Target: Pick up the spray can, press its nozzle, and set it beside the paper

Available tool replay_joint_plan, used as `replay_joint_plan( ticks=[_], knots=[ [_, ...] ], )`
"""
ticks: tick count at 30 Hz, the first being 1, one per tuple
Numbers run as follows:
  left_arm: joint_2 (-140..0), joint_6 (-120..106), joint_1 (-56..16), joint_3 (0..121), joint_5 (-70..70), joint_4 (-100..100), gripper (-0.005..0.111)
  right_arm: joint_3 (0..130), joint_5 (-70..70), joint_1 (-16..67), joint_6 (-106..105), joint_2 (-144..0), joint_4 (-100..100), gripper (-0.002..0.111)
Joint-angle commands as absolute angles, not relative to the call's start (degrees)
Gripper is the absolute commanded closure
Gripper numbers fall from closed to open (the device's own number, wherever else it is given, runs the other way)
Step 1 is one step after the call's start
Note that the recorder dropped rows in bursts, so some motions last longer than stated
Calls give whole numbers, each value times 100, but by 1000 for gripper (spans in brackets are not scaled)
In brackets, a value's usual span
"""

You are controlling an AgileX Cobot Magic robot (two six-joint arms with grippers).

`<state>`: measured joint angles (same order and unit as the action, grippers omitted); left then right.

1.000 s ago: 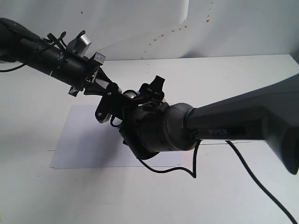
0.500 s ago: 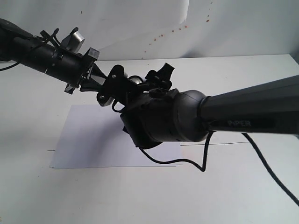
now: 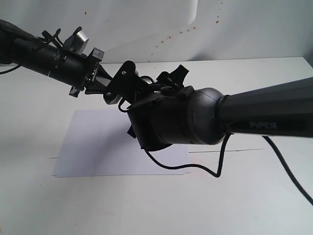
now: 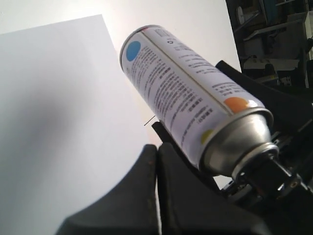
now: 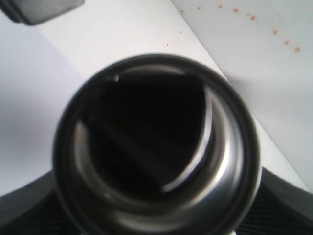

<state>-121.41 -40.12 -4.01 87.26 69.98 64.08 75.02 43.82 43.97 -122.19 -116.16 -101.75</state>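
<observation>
the spray can [image 4: 181,98] hangs tilted above the paper [image 3: 93,147] on the white table [image 3: 244,196]; the exterior view hides it behind the right arm's wrist [image 3: 171,122]; the left wrist view shows its black nozzle [image 4: 271,171] and the left gripper [image 4: 156,152] pressed together just beside it; the right wrist view shows only its silver top and black nozzle, pinched by the right gripper [image 5: 156,203]

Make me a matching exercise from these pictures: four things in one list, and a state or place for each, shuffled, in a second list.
Things:
1 spray can
2 paper
3 nozzle
4 left gripper

States:
A lying flat on the table
B on the can's silver top
C fingers closed together
D held tilted, off the table

Pairs: 1-D, 2-A, 3-B, 4-C
</observation>
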Motion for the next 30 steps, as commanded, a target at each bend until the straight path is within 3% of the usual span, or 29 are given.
replay_joint_plan(
  ticks=[1, 20, 30],
  knots=[
    [-12125, -4114, -398, 8766, 6996, 6524, 107, 7578, 4612, 4400, -12281, -11474, -9995, 108],
    [-11542, -4237, -422, 8756, 6996, 6372, 107, 7578, 4437, 4386, -12281, -11703, -9995, 108],
    [-11528, -4213, -798, 8756, 6996, 6141, 107, 7578, 4366, 4386, -12281, -11703, -9995, 108]
  ],
)
